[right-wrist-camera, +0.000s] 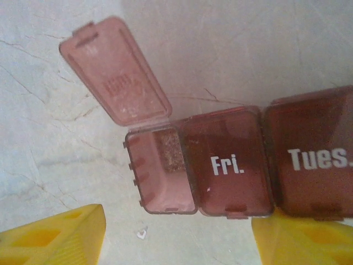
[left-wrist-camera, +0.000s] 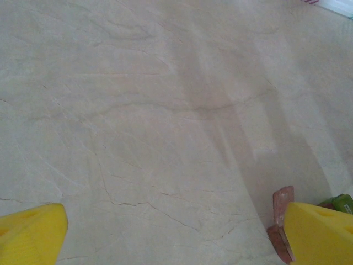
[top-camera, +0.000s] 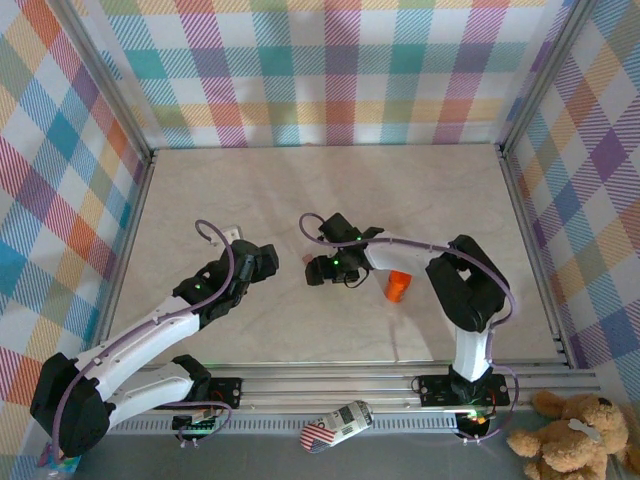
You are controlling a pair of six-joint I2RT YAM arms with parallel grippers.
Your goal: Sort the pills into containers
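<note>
Plainly, the containers (right-wrist-camera: 231, 165) are seen as a strip of joined box compartments in translucent red-brown plastic w/ rounded corners, laid flat on the table (left-wrist-camera: 165, 110), a pale beige top w/ marble-like veins. Two shut lids are printed in white: "Fri." and, next to it, "Tues.". The end compartment beside "Fri." is open, and its lid (right-wrist-camera: 113, 72) is flipped back, w/ faint raised lettering that cannot be read. A brown, grainy square patch is seen inside that compartment. The right gripper (right-wrist-camera: 176, 243) is held just over the strip, its blunt yellow fingers (right-wrist-camera: 55, 237) spread apart and pinching nothing; one is clear of the open box, the other sits at the edge of the "Tues." box. A tiny pale speck (right-wrist-camera: 142, 233) lies on the table between them, too small to identify. The left gripper (left-wrist-camera: 176, 237) is also spread wide over bare table, w/ a red-brown end of the strip and a green part just beside one fingertip. An orange cylindrical bottle (top-camera: 398, 286) stands near the right arm; the walls (top-camera: 320, 60) are covered in pastel plaid.
</note>
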